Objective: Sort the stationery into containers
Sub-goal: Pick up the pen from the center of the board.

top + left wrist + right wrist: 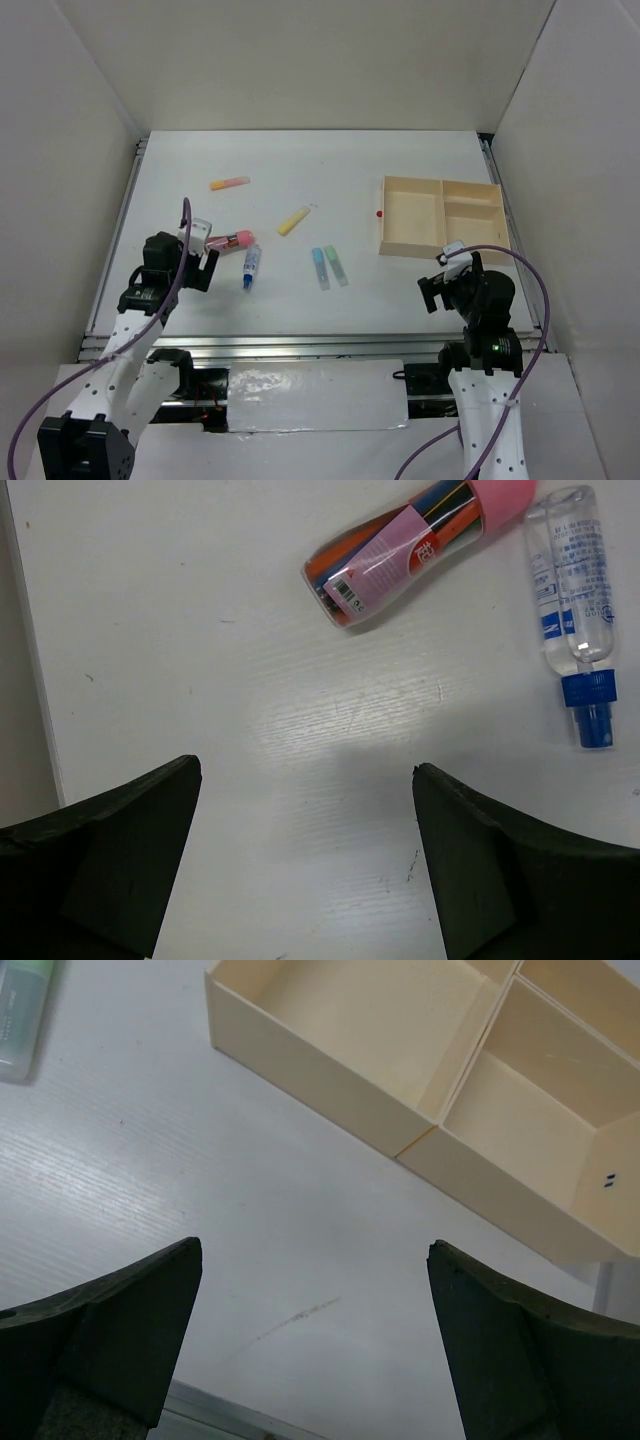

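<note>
Four sticks lie on the white table: orange (229, 183), yellow (293, 220), light blue (319, 267) and light green (336, 265), with a pink-capped tub of coloured pencils and a clear bottle with a blue cap. The pale wooden tray (412, 215) sits at the right and holds nothing. My left gripper (203, 264) is open and empty just left of the tub of pencils and the clear bottle (575, 610). My right gripper (432, 290) is open and empty just in front of the tray (330, 1085). The light green stick (20, 1010) shows at its view's top left corner.
A tiny red dot (380, 213) lies by the tray's left wall. White walls enclose the table on three sides. A metal rail (300, 346) runs along the near edge.
</note>
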Robot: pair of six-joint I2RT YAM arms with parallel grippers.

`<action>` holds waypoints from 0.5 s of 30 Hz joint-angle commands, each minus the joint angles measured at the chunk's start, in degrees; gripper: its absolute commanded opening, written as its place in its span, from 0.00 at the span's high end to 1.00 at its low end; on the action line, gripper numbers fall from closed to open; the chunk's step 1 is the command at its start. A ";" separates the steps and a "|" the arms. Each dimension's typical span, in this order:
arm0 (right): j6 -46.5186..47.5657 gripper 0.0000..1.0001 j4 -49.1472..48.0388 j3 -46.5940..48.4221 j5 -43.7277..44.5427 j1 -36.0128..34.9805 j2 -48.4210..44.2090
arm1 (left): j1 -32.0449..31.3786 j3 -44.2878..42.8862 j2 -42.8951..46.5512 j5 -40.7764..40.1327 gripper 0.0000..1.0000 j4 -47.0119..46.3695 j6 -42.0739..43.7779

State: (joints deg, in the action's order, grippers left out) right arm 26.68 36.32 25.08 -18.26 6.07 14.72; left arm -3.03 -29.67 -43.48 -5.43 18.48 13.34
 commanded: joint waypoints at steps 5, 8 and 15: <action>-0.40 0.00 0.34 2.17 -0.02 0.61 1.45 | 0.39 -11.79 -8.01 5.86 0.01 5.85 6.68; -0.31 0.00 0.68 2.34 -0.46 0.62 2.33 | 0.48 -19.44 -15.12 7.10 0.01 7.79 10.73; -0.66 0.00 0.69 2.52 0.24 0.97 3.47 | 4.85 -34.54 -35.48 14.81 0.04 15.85 19.86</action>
State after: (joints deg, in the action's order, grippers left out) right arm 26.63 36.62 25.17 -18.22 6.46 17.82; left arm -0.16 -59.44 -72.18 3.88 28.16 27.22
